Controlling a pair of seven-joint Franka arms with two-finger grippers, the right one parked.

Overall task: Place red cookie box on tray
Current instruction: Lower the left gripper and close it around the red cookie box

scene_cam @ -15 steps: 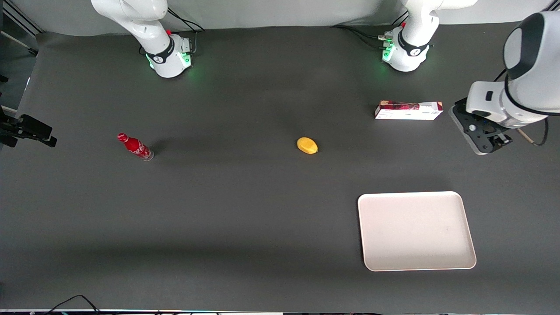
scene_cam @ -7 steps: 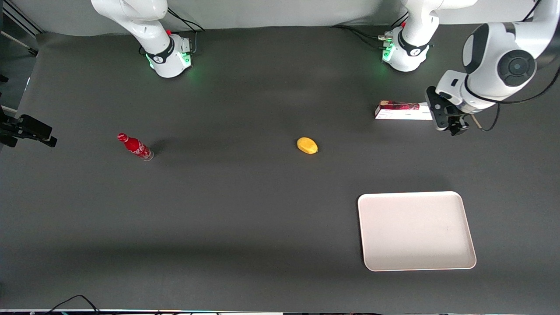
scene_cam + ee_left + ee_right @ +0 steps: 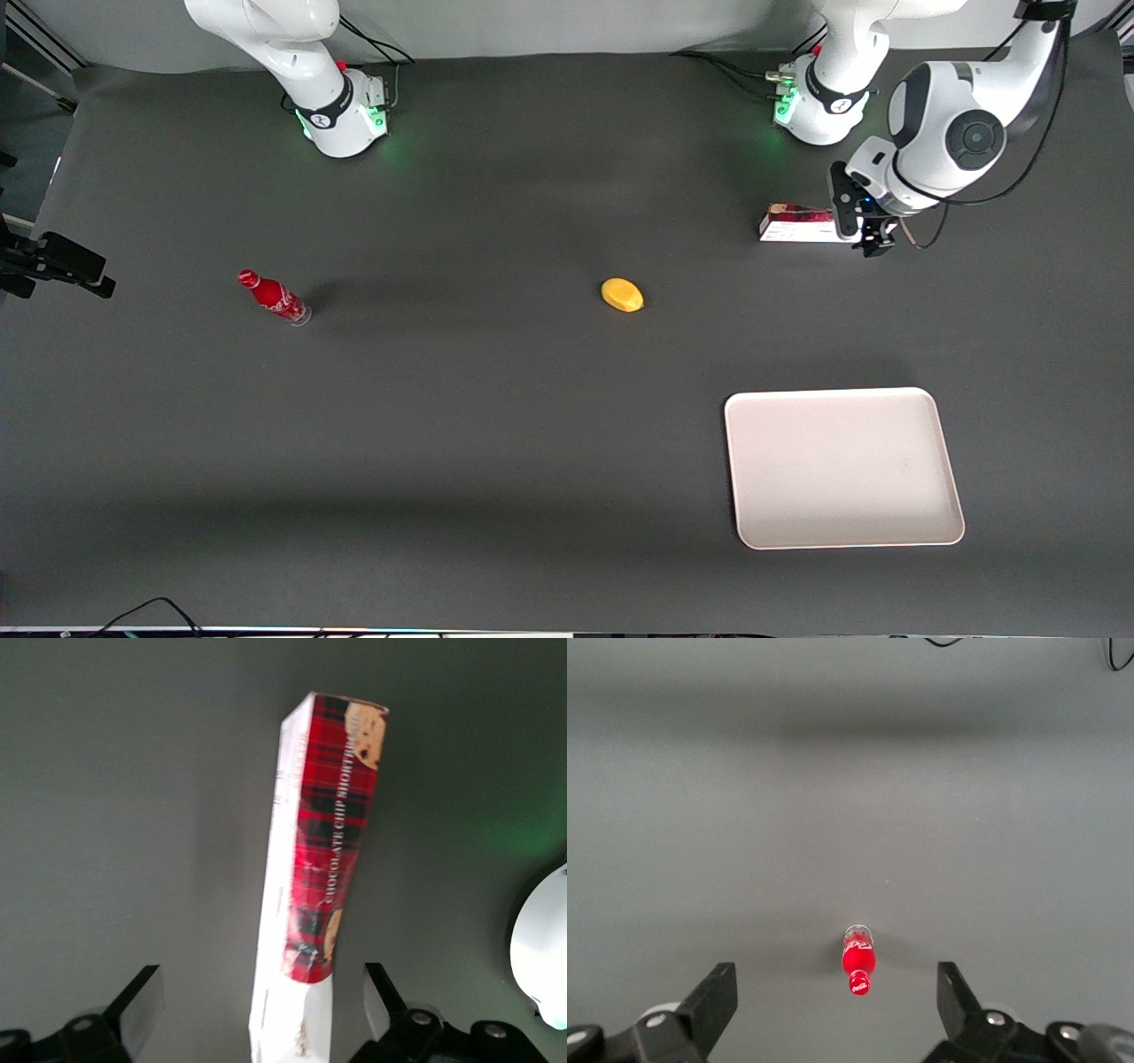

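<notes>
The gripper, jaws spread wide, is still above one end of the red cookie box lying on the table at 12 o'clock from the tray, so closing off-centre could swing the long box.

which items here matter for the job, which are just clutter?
Job: cookie box, lying on the table; tray, nearer the front camera; gripper, open, over the box's end, fingers not yet astride it.
Clutter: yellow fruit; red bottle, toward the parked arm's end.
</notes>
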